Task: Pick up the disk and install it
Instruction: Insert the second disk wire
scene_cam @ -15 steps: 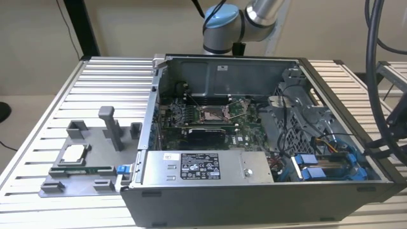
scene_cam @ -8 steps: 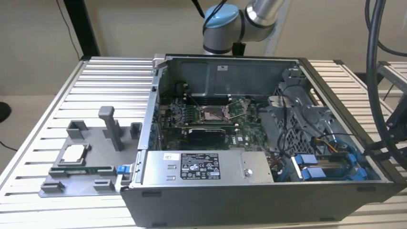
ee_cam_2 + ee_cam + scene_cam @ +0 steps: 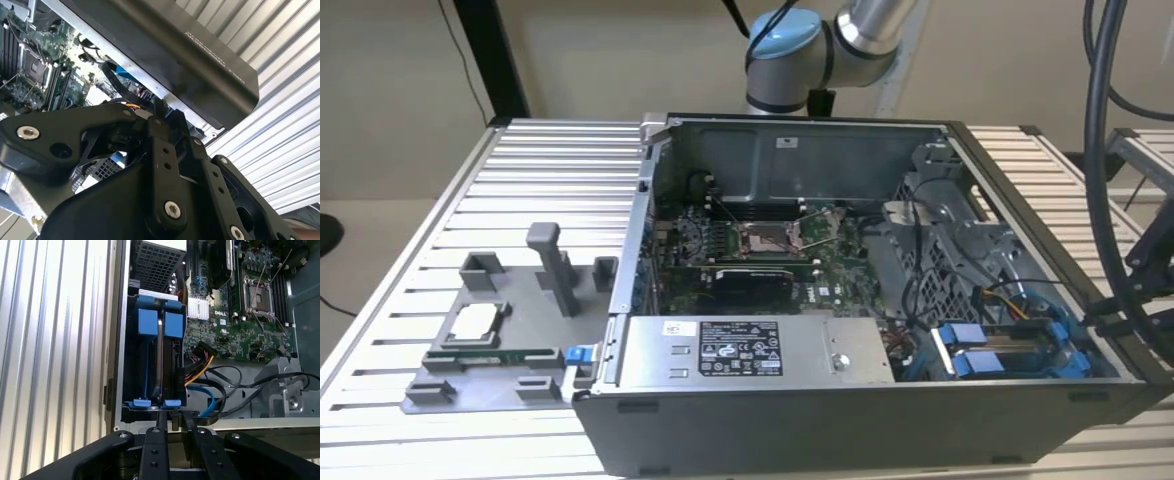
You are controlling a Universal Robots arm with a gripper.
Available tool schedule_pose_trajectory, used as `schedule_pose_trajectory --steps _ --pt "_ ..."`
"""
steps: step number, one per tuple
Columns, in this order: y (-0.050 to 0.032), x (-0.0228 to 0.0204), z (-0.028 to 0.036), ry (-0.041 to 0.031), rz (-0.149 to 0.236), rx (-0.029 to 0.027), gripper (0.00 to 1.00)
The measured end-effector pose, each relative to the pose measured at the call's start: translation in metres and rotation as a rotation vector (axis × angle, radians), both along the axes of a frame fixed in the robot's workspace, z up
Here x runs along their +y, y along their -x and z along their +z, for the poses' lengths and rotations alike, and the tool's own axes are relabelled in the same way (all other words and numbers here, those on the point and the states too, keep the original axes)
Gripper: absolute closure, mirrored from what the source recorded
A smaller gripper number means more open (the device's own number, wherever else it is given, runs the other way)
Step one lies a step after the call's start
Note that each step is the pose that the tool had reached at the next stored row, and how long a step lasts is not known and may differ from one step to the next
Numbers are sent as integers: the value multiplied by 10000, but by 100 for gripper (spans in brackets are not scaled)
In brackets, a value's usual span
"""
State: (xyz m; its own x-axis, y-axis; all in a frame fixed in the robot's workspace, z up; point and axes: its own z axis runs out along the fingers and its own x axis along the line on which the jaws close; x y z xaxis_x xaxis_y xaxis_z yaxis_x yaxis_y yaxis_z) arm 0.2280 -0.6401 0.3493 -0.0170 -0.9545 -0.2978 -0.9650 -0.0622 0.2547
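Observation:
The disk [image 3: 160, 360] stands on edge in the drive bay at the corner of the open computer case [image 3: 118, 390], framed by its bright blue carrier [image 3: 148, 322]. In the exterior view the disk [image 3: 1003, 350] lies at the case's near corner, on the exterior view's right. My gripper [image 3: 172, 421] hovers just outside the case wall, in line with the disk's outer end and a little short of the blue clips. Its black fingers [image 3: 158, 432] stand slightly apart with nothing between them. In the second wrist view the gripper [image 3: 160, 112] points at the case's rim.
Orange, blue and black cables [image 3: 205, 377] run beside the bay. The motherboard [image 3: 761, 245] fills the case floor, with a grey power supply box [image 3: 734, 350] at the near side. A grey fixture [image 3: 494, 340] with small parts sits on the slatted table [image 3: 547, 180]. Hanging cables [image 3: 1107, 180] pass near the case.

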Motion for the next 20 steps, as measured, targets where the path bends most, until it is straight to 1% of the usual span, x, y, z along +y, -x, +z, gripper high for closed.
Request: schedule_pose_trajectory --steps 3,6,7,13,15,17,20 --pt "1 0 -4 -18 22 0 0" --pt "1 0 -4 -19 24 0 0" --pt "1 0 -4 -20 24 0 100" --pt "3 -1 -5 -21 25 -1 100" --pt "25 -1 -6 -22 24 1 100" --pt "83 -1 -1 -21 24 -3 100" --pt "211 0 10 -24 25 -23 100"
